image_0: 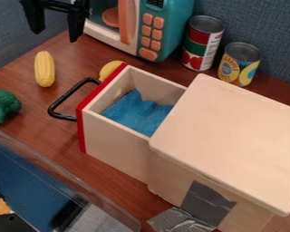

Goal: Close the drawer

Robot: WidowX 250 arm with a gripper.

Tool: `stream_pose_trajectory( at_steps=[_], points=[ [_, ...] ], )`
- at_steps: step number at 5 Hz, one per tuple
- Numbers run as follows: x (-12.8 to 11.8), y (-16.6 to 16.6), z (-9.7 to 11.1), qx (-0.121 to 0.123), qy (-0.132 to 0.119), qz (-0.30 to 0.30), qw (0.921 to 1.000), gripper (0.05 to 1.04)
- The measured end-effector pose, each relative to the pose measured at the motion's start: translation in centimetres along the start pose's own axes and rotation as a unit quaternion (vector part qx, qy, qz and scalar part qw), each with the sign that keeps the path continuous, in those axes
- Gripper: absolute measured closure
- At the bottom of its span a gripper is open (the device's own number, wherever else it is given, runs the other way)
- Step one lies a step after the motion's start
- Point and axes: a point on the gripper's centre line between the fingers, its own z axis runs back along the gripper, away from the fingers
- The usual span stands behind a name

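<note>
My gripper (pixel 55 22) hangs at the upper left in the camera view, its two fingers apart with nothing between them. It is above and behind the drawer's black handle (pixel 61 101), not touching it. The drawer (pixel 114 140) stands pulled out to the left of its wooden cabinet (pixel 229 136). It has a red front edge, and a blue cloth (pixel 138 111) lies inside. The cabinet's top hides the drawer's right end.
A toy microwave (pixel 166 27) stands at the back, with two cans (pixel 202 43) to its right. Corn (pixel 44 69), broccoli (pixel 2 105) and a yellow item (pixel 111 69) lie near the handle. A clear-walled bin (pixel 69 186) occupies the lower left.
</note>
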Motion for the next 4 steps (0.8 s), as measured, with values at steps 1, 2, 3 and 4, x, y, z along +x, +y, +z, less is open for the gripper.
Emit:
stream_pose_trajectory(
  at_steps=[1, 2, 3, 4],
  points=[
    [-0.1, -0.1, -0.9, -0.002, 0.012, -0.006, 0.9999, 0.084],
    [-0.3, -0.1, -2.0, 0.001, 0.003, -0.073, 0.9973, 0.084],
    [-0.4, 0.5, -1.9, 0.024, -0.015, -0.148, 0.9886, 0.084],
    [-0.3, 2.0, -2.6, 0.034, -0.028, -0.233, 0.9714, 0.084]
  ],
)
